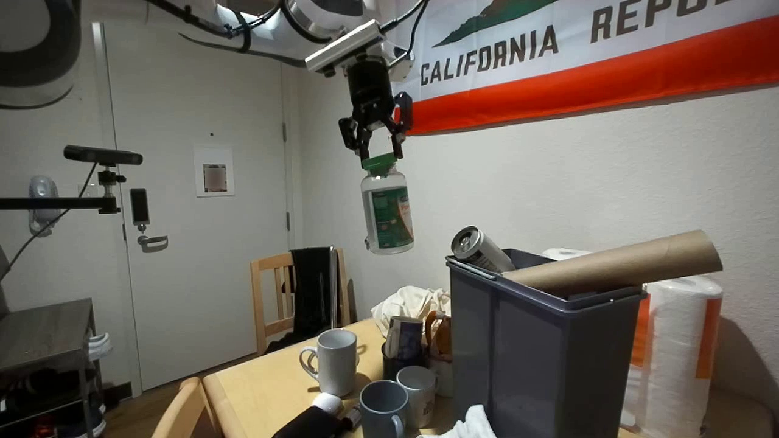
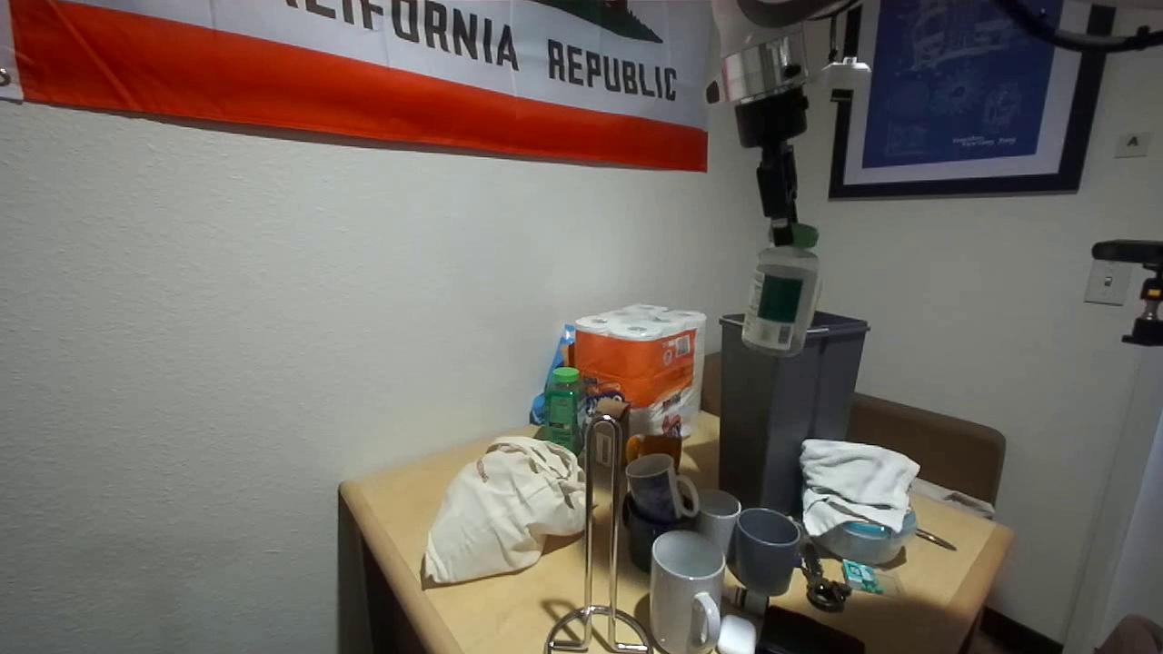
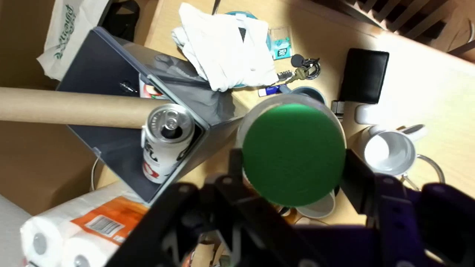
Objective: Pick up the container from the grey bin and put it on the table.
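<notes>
The container (image 1: 389,216) is a clear canister with a green lid and a green-and-white label. It hangs in the air, slightly tilted, and also shows in an exterior view (image 2: 781,300). My gripper (image 1: 381,154) is shut on its lid, one finger on each side. In the wrist view the round green lid (image 3: 293,154) lies between the fingertips and hides most of the body. The grey bin (image 1: 529,365) stands on the table (image 1: 261,389). The container is above the bin's rim height, apart from it, with mugs below.
A can (image 1: 487,250) and a cardboard tube (image 1: 621,261) stick out of the bin. Several mugs (image 1: 336,362), a metal stand (image 2: 589,545), a cloth bag (image 2: 509,509), a white cloth (image 2: 859,481), a wallet (image 3: 365,76) and paper rolls (image 2: 641,363) are on the table.
</notes>
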Controlling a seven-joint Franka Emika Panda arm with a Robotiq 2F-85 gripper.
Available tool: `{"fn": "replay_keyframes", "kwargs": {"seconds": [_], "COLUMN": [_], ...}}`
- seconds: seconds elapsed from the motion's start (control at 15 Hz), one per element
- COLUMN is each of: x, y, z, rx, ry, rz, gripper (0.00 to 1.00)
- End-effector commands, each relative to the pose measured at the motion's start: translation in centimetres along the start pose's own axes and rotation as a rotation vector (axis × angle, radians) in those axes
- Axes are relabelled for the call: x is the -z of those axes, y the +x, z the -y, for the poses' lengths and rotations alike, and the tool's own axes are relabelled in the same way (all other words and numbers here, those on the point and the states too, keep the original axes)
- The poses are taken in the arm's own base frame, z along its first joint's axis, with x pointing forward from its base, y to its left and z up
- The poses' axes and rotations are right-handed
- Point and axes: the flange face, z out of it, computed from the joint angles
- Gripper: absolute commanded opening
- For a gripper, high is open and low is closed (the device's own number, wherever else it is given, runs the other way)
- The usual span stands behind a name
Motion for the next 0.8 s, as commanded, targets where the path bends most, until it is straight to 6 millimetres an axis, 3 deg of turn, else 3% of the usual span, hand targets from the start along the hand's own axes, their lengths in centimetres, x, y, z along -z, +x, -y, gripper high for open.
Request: {"fn": "replay_keyframes", "kwargs": {"seconds": [0.0,0.73], "x": [-2.6,-14.0], "y": [0.3,2.2], "z": [2.3,9.9], "rx": [0.096,0.207], "ry": [0.06,0.189], "rz": [0.009,0.112], "gripper": [0.4,0.4]}}
